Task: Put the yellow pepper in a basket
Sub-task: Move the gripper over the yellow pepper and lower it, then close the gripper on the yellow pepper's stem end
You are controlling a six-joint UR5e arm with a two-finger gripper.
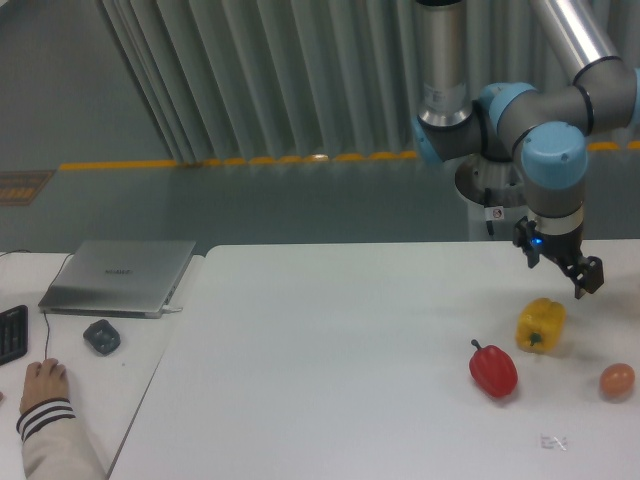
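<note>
Hand (43,381): at far left edge, striped cuff, resting on the side desk (120,390).
Keyboard (11,333): black, cut off by the left border, just above the hand.
Mouse (101,336): dark, right of the keyboard, below the laptop.
Laptop (119,276): silver, lid closed, at the back of the side desk.
Bench (330,370): white, bare across its left and middle parts.
Red pepper (494,369): on the bench, right part, lower left of the yellow one, near but apart.
Yellow pepper (540,325): sitting on the bench at right, green stem facing front, not gripped.
Tool (562,262): hanging just above and slightly right of the yellow pepper, clear of it; fingers spread wide open.
Orange-brown ball (617,379): near the right border, lower right of the yellow pepper.
</note>
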